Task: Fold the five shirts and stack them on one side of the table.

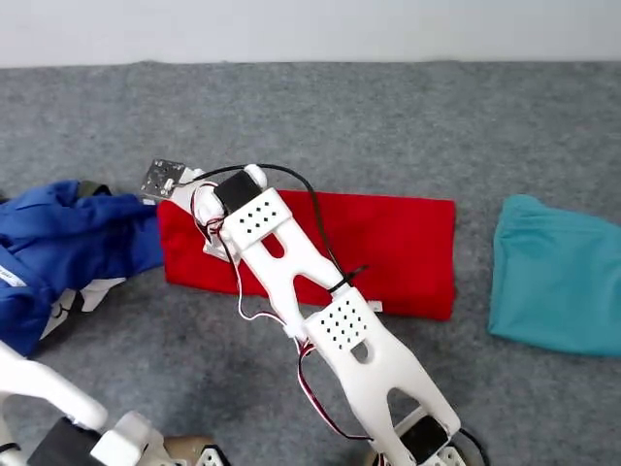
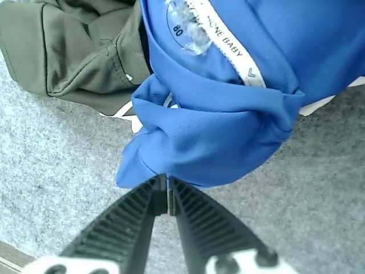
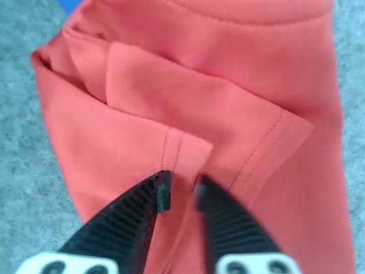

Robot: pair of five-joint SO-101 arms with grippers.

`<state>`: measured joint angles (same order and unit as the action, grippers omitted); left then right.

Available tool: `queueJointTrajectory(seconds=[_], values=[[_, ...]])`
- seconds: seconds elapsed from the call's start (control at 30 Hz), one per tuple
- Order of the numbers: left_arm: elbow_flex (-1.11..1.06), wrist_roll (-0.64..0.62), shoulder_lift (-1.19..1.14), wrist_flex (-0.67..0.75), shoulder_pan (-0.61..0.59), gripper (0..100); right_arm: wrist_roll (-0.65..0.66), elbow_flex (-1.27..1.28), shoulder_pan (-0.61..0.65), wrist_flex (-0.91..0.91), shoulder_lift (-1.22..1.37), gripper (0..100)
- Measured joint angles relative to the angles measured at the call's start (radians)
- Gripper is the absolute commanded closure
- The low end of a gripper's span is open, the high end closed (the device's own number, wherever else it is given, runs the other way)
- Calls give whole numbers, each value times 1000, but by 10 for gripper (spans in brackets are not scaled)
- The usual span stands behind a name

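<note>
A red shirt (image 1: 388, 248) lies folded in a long strip at the table's middle. My right arm (image 1: 325, 316) stretches across it to its left end. There my right gripper (image 3: 181, 194) hovers just over a small folded flap of the red shirt (image 3: 188, 103), its fingers a little apart with nothing held. A crumpled blue shirt (image 1: 68, 243) lies at the left on top of an olive shirt (image 2: 68, 51) and a white one (image 1: 92, 291). My left gripper (image 2: 166, 197) is shut, its tips at the lower edge of the blue shirt (image 2: 228, 125). A teal shirt (image 1: 558, 277) lies folded at the right.
The table is covered in grey carpet (image 1: 388, 116), with bare room along the back and at the front between the arms. My left arm's base (image 1: 58, 408) stands at the front left corner. Cables (image 1: 315, 388) hang from my right arm.
</note>
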<state>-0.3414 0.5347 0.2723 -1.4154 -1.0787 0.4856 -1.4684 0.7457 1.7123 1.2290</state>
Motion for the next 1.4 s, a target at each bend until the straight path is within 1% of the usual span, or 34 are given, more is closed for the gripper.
queueJointTrajectory(seconds=[0.23, 0.5, 0.63, 0.77, 0.83, 0.97, 1.03, 1.2, 1.4], values=[[0, 0, 0, 0, 0, 986, 21, 0, -48, 32, -2, 988], [0, 0, 0, 0, 0, 986, 21, 0, -130, 37, -83, 988], [0, 0, 0, 0, 0, 986, 29, 0, -141, 37, -80, 988], [0, 0, 0, 0, 0, 986, 46, 0, -143, 20, -18, 981], [0, 0, 0, 0, 0, 986, 48, 0, -143, 0, 8, 948], [-20, 0, 0, 0, 0, 986, 58, 0, -143, -3, 38, 829], [-31, 0, 0, 0, 0, 986, 58, 0, -143, 3, 38, 795], [-40, 0, 0, 17, 0, 986, 60, 0, -143, 40, 5, 835], [-40, 0, 0, 26, 0, 986, 58, 0, -133, 40, -152, 956]])
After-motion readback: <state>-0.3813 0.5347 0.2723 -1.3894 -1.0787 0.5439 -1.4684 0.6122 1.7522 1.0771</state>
